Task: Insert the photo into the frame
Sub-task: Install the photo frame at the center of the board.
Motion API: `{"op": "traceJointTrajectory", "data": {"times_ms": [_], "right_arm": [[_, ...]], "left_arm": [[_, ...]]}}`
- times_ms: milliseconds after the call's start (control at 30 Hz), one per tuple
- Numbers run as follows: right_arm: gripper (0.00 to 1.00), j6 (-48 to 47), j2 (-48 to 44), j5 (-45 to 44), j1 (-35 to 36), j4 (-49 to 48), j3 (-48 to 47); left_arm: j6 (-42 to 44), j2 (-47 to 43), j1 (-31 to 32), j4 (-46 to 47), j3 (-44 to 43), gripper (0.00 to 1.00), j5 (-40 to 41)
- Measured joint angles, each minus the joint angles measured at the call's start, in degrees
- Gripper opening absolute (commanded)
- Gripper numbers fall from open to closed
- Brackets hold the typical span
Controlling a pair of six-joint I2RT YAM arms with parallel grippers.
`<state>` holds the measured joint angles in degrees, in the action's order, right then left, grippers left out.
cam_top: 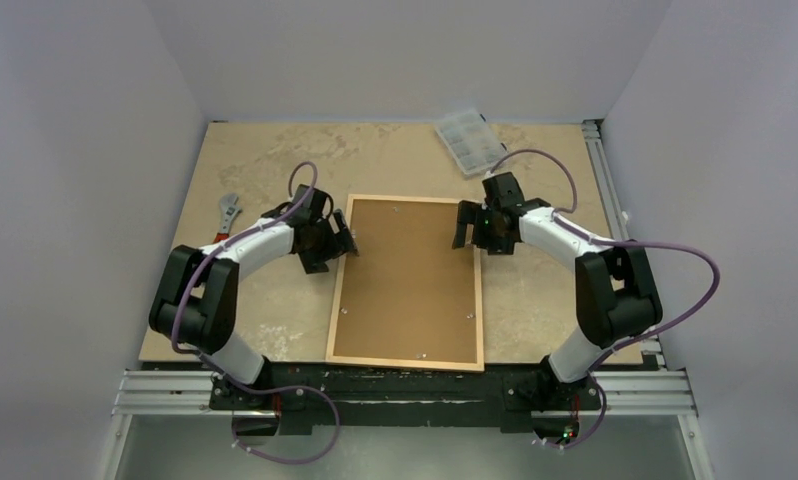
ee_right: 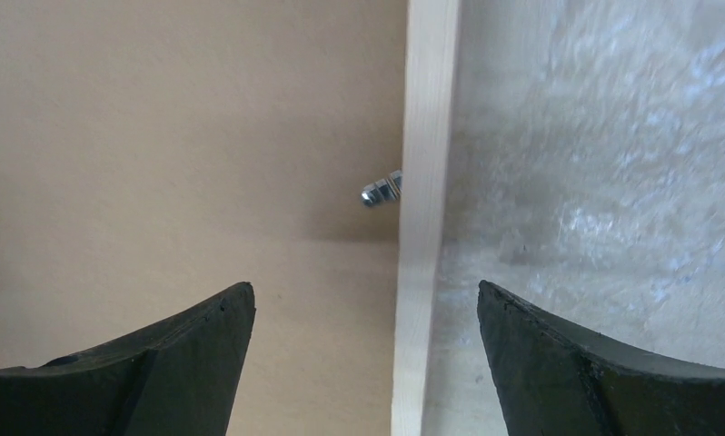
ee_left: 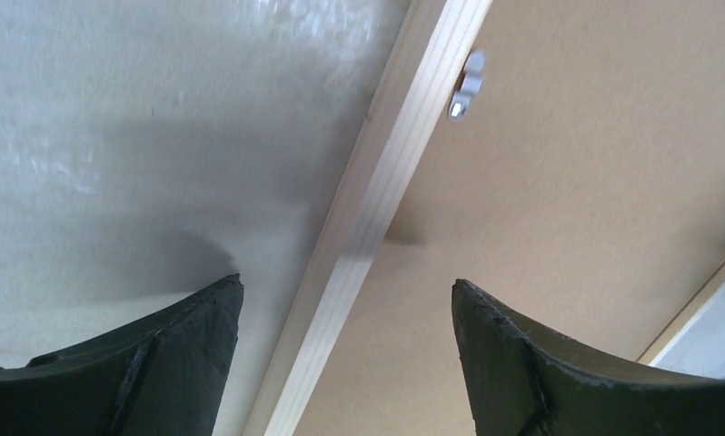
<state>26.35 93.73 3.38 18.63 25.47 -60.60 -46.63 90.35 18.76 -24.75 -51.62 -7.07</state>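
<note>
Brown backing board [cam_top: 410, 280] sits inside the frame [cam_top: 337, 290], which lies face down in the middle of the beige, marbled worktop [cam_top: 265, 160], its short sides towards and away from the arm bases. From above I see the left fingers [cam_top: 343, 240] at the frame's left rail, towards its far end, and the right fingers [cam_top: 462, 225] at the opposite rail, about level with them.

On the left wrist camera those fingers [ee_left: 168, 354] stand wide apart with nothing between them but the pale wooden rail, which runs up through the gap; one finger is over the worktop, the other over the board. A small metal tab [ee_left: 466, 89] juts from the rail onto the board just ahead.

The right wrist camera gives me the mirror of that: fingers [ee_right: 186, 354] spread wide, holding nothing, rail in the gap, another metal tab [ee_right: 382, 189] at the rail's inner edge.

An adjustable wrench [cam_top: 228, 215] lies left of the frame, well apart from it, and a clear plastic box [cam_top: 468, 140] rests near the far edge.
</note>
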Motion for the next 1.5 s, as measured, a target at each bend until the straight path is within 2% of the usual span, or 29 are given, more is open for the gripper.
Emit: {"op": "traceJointTrajectory", "data": {"times_ms": [200,433,667,1000,1067,1167,1333,1500], "right_arm": [[0.9,0.1,-0.6,1.1,0.0,-0.7,5.8],[0.89,0.2,-2.0,2.0,0.0,-1.6,7.6],[0.89,0.2,-2.0,2.1,0.0,-1.5,7.6],[0.88,0.0,-1.8,2.1,0.0,-0.9,7.3],[0.88,0.0,-1.6,2.1,0.0,-0.6,7.0],[0.88,-0.1,-1.4,2.1,0.0,-0.3,6.8],[0.88,-0.3,-1.4,2.1,0.0,-0.2,6.8],[0.88,-0.5,-1.4,2.2,0.0,-0.2,6.8]], "left_arm": [[0.9,5.5,0.0,-1.1,-5.9,0.79,3.4],[2.8,11.8,1.2,-4.9,-15.1,0.77,7.9],[5.8,17.9,2.2,-9.5,-25.0,0.66,12.0],[8.8,21.1,4.2,-11.8,-27.3,0.57,14.1],[9.0,21.6,4.9,-12.2,-28.0,0.53,14.7],[9.0,22.3,5.3,-12.5,-28.9,0.37,14.8],[9.4,22.7,5.1,-13.8,-29.8,0.2,15.3],[9.4,22.7,5.0,-13.8,-29.9,0.08,15.8]]}}
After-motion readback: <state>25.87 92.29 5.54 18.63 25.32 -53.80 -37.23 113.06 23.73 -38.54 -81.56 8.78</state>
